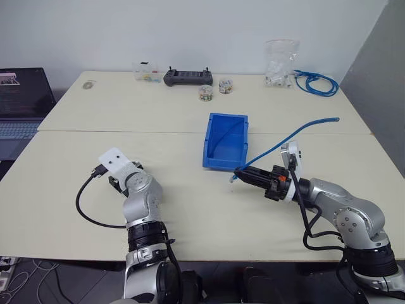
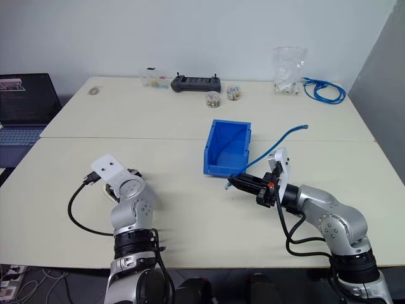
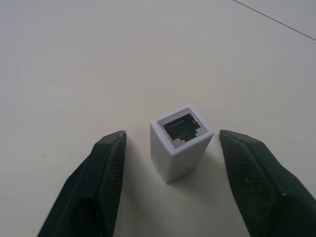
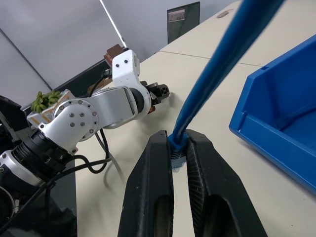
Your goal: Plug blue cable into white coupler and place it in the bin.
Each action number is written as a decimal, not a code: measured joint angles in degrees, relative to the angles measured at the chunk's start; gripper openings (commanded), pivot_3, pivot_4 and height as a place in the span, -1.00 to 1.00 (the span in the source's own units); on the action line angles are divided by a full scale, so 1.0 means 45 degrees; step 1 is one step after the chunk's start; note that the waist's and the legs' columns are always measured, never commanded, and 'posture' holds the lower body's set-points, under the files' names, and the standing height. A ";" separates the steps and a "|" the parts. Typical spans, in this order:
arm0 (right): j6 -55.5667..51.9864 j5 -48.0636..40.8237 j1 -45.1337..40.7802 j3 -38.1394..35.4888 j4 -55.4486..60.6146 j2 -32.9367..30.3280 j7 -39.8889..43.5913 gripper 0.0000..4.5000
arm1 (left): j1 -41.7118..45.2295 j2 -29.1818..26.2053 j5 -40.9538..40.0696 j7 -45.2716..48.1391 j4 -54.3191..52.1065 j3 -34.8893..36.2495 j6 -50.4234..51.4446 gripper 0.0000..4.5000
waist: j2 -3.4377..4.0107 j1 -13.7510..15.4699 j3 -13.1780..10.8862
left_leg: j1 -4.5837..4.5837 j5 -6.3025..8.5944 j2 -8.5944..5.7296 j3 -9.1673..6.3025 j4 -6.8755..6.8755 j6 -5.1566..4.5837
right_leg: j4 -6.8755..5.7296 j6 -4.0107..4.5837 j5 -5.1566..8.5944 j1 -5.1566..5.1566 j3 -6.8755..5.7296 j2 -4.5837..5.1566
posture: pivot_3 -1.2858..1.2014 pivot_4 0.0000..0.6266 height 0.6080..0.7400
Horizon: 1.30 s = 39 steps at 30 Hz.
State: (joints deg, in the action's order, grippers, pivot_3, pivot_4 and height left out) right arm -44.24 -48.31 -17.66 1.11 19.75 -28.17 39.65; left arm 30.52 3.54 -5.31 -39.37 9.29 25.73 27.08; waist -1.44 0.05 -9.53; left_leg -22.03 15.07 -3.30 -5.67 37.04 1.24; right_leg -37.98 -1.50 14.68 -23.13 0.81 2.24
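Note:
The white coupler (image 3: 181,143) stands on end on the beige table, its dark socket facing up. My left gripper (image 3: 172,134) is open, one black finger on each side of the coupler with a gap on both sides. My right gripper (image 1: 239,172) is shut on the blue cable (image 1: 285,139) close to its plug end, well above the table in front of the bin (image 1: 221,161). From the grip the cable arcs up and away to the right. The bright blue bin sits mid-table, open side up, between the two arms and nearer the right one.
Along the far edge of the table are a coiled bundle of blue cable (image 1: 314,82), a clear bag (image 1: 280,63), a black controller (image 1: 188,77), small jars (image 1: 205,93) and a clear box (image 1: 146,71). An open laptop (image 1: 22,101) stands off the left side.

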 measured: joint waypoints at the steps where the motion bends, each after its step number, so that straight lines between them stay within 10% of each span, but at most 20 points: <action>1: 0.0000 0.0001 0.0000 0.0000 -0.0011 0.0000 0.0002 -0.95 | 0.0016 -0.0027 -0.0004 0.0000 0.0053 0.0002 -0.0033 -0.03 | 0.0000 0.0000 0.0000 | 0.0000 0.0000 0.0000 -0.0001 0.0000 0.0000 | 0.0000 0.0000 0.0000 0.0000 0.0001 0.0000 | 0.03 -0.52 1.00; 6: 0.0001 0.0013 0.0000 0.0000 -0.0112 -0.0001 0.0016 -0.95 | 0.0026 -0.0274 -0.0041 0.0000 0.0150 0.0179 -0.0223 -0.53 | 0.0000 -0.0003 0.0000 | -0.0001 -0.0001 -0.0001 -0.0001 0.0000 0.0002 | -0.0002 0.0001 -0.0001 -0.0002 0.0000 0.0000 | 0.03 -0.52 1.00; 15: 0.0006 0.0127 -0.0001 0.0000 -0.0189 0.0001 0.0042 -0.95 | -0.0647 -0.0726 -0.0203 0.1147 -0.0476 -0.0116 0.0266 -0.54 | -0.0001 -0.0039 0.0001 | 0.0004 -0.0003 0.0002 0.0003 -0.0002 0.0006 | -0.0008 0.0001 -0.0002 -0.0006 0.0003 -0.0001 | 0.03 -0.52 1.00; 29: 0.0494 0.1205 0.1854 -0.0213 0.1347 -0.0214 -0.0763 -0.95 | -0.3039 -0.9103 -0.3743 1.6497 -0.4389 -0.6767 0.4145 -0.54 | 0.0009 -0.0050 -0.0004 | -0.0001 -0.0006 0.0007 -0.0010 -0.0017 0.0009 | 0.0006 0.0020 0.0012 -0.0008 0.0005 -0.0002 | 0.03 -0.52 1.00; 39: 0.1260 0.2494 0.2668 0.0303 0.2501 -0.0343 -0.0808 -0.95 | -0.0600 -1.0249 -0.2240 2.3392 -0.3209 -1.0946 0.0315 -0.54 | 0.0025 -0.0097 -0.0014 | -0.0002 0.0020 0.0021 -0.0012 -0.0018 -0.0041 | 0.0003 0.0013 0.0024 -0.0011 0.0004 -0.0010 | 0.03 -0.52 1.00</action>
State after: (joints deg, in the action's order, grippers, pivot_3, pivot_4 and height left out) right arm -38.57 -37.09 -5.65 2.47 31.00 -29.71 36.01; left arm 27.83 -42.59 -15.39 65.89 -5.15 -23.53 28.50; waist -1.33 -0.39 -9.60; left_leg -22.04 15.16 -3.20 -5.72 36.96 1.05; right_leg -37.97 -1.44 14.79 -23.18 0.83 2.20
